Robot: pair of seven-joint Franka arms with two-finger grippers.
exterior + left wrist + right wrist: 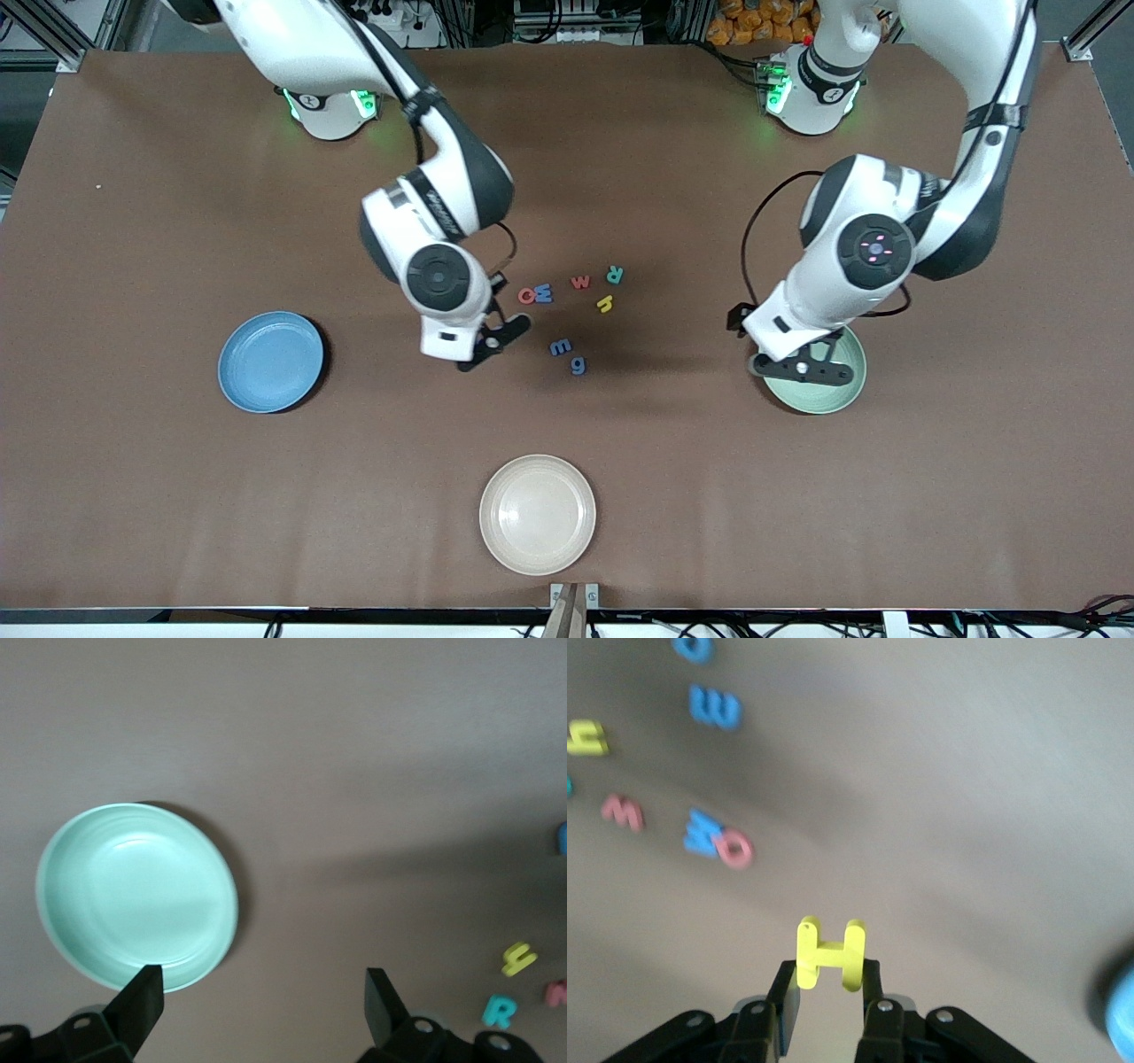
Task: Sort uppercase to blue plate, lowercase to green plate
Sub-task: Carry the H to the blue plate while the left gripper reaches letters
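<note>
Only the right wrist view shows the yellow H (830,954), pinched in the right claw (829,997), frame center over bare tabletop (133,487). Left claw (800,369) gapes over green plate (842,399), frame right.

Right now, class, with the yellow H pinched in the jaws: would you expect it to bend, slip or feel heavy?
The yellow H probably holds its shape: it stands straight though the right gripper grips only its lower edge. It looks light, being small and thin. It might twist or slip, since so little of it is held.
</note>
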